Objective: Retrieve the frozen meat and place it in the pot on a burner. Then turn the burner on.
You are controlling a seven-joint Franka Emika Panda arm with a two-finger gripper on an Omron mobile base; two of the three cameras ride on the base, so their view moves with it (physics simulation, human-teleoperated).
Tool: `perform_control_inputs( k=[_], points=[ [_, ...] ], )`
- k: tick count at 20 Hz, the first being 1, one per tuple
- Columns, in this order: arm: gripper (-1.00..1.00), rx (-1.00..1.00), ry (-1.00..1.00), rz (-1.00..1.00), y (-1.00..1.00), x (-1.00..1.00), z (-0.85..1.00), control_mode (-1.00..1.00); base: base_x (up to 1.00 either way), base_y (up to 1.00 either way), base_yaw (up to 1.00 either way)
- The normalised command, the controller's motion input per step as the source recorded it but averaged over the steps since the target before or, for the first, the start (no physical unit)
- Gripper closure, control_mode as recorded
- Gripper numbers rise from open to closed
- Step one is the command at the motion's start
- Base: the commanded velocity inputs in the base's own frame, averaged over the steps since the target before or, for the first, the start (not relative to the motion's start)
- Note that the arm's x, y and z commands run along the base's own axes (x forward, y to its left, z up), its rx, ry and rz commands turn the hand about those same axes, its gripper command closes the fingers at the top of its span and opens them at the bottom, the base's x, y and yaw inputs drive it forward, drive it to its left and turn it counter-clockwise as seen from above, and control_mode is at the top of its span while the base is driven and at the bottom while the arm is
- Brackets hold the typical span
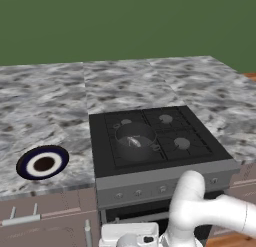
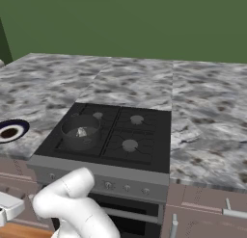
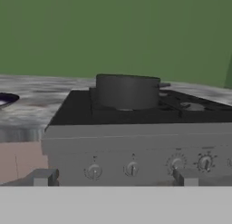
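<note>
**Meat in pot, knob step pending**

Frozen meat point(image 1: 133, 140) sits inside the pot point(image 1: 135, 140) on the front-left burner point(image 2: 79, 134). Gripper point(image 3: 113, 177) is low in front of the stove, jaws wide apart and empty, facing the knob row point(image 3: 132, 169) (several alike). Risk, as I judge it: grabbing the wrong knob lights another burner; an off-centre approach could slip off the small dial.

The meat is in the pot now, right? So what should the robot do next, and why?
Probably move the open tool toward the far-left knob on the stove front. A pale lump of meat already lies in the pot on the front-left burner, and the tool, empty, faces the row of knobs. Which knob serves that burner is a guess.
</note>
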Motion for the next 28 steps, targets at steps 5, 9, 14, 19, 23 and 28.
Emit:
perform_control_inputs(
  k=[5, 9, 14, 19, 23, 28],
  points=[
    [-1.0, -0.05, 0.0, 0.0, -0.06, 0.08, -0.19, -1.0, 0.0, 0.0, 0.0],
    [-1.0, -0.03, 0.0, 0.03, -0.05, 0.07, -0.15, -1.0, 0.0, 0.0, 0.0],
    [-1.0, -0.02, 0.01, 0.03, 0.0, 0.14, -0.01, -1.0, 0.0, 0.0, 0.0],
    [-1.0, 0.0, 0.03, 0.04, -0.01, 0.16, -0.12, -1.0, 0.0, 0.0, 0.0],
    [-1.0, 0.0, 0.0, 0.05, -0.04, 0.06, -0.26, -1.0, 0.0, 0.0, 0.0],
    [-1.0, 0.0, 0.0, 0.05, -0.01, 0.02, -0.3, -1.0, 0.0, 0.0, 0.0]
  ],
)
